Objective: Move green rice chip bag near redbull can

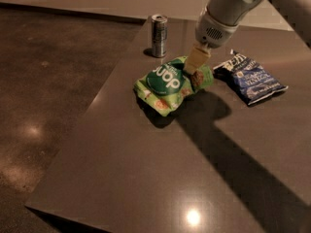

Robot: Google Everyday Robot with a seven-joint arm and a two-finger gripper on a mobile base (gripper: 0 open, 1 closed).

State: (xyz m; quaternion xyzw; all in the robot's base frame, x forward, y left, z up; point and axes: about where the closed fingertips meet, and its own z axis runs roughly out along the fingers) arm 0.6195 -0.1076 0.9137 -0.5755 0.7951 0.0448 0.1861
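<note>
The green rice chip bag (167, 84) hangs tilted just above the dark table, its dark green circle with white lettering facing me upside down. My gripper (194, 68) comes down from the upper right and is shut on the bag's right edge. The redbull can (159, 35) stands upright near the table's far left edge, a short way behind and left of the bag, apart from it.
A dark blue chip bag (255, 77) lies flat to the right of the gripper. The table's left edge (92, 106) runs diagonally, with the floor beyond it. The arm's shadow falls across the table's right half.
</note>
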